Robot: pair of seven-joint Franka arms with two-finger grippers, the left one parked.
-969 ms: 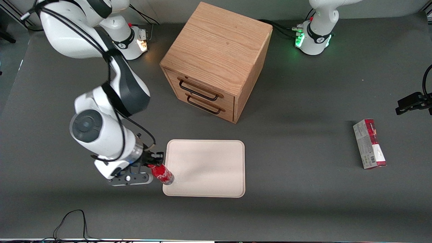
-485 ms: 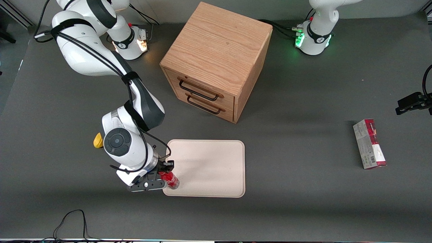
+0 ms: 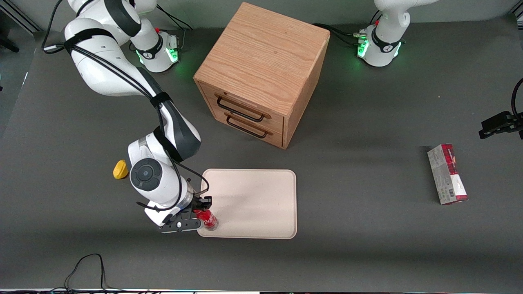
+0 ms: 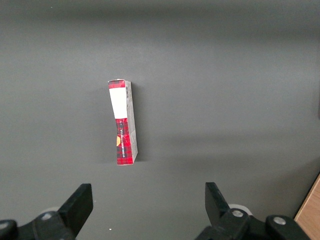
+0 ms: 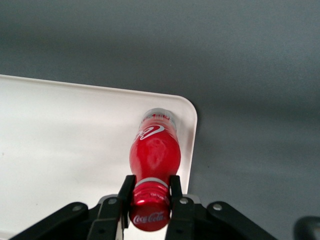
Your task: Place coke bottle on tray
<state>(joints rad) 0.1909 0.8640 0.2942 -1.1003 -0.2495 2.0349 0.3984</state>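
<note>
From the front camera, the end effector hung low over the tray, at the tray's corner nearest the camera and toward the working arm's end of the worktop. It was pinching the coke bottle by the neck, just under the red cap. The bottle's base sat right at that corner; whether it touched the tray could not be told. A wooden drawer cabinet stood farther from the camera than the tray, a small yellow object lay beside the working arm, and a red-and-grey carton lay well apart, toward the parked arm's end.

The parked arm's wrist camera showed that carton on the dark worktop and a corner of the wooden cabinet.

The working wrist camera looked down the bottle: the fingers pressed either side of the neck, and the clear base stood near the tray's rounded corner, close to the rim.

The bottle looked small, light and stiff, with smooth plastic likely to slip. The neck seemed the surest hold. Being narrow and close to the edge, it might tip on release.
</note>
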